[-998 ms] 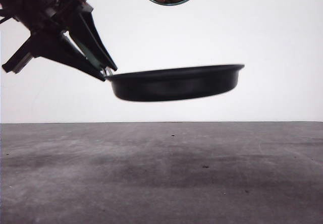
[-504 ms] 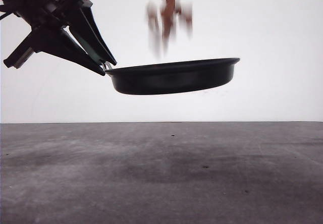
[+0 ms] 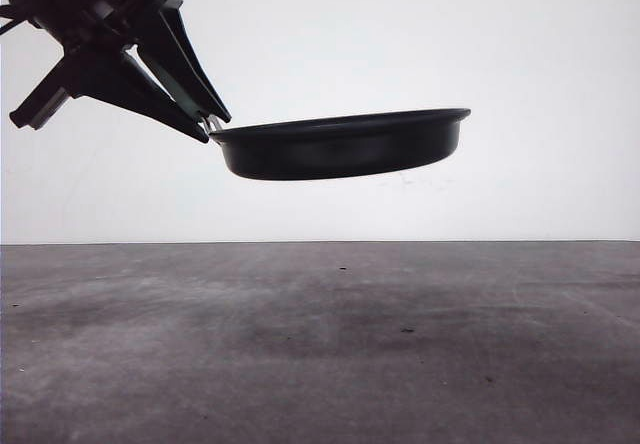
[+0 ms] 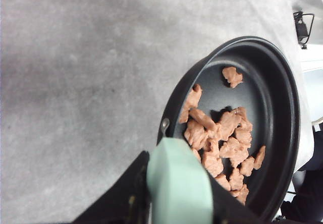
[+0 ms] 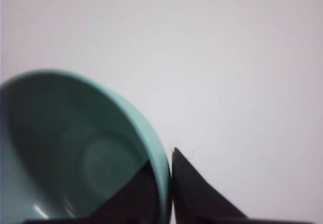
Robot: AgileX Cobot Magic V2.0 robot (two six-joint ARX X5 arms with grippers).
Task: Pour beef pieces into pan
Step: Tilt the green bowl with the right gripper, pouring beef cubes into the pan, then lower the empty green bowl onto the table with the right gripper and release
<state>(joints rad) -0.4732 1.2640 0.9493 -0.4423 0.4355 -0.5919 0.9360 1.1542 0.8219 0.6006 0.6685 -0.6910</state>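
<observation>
- The left gripper (image 3: 205, 124) pinched the shallow black frying pan (image 3: 345, 144) by its stiff mint-green handle (image 4: 176, 183).
- Small reddish-brown beef pieces (image 4: 219, 143) lay loose and light inside.
- The right gripper (image 5: 169, 183) clamped the emptied teal bowl's (image 5: 75, 153) rim.

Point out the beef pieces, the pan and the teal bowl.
beef pieces (image 4: 222, 143), left wrist view, middle of the pile.
pan (image 3: 345, 149), front view, outer side wall.
teal bowl (image 5: 75, 163), right wrist view, inner wall, empty.

No text, label, brand, number or sign can be read on anything here.
</observation>
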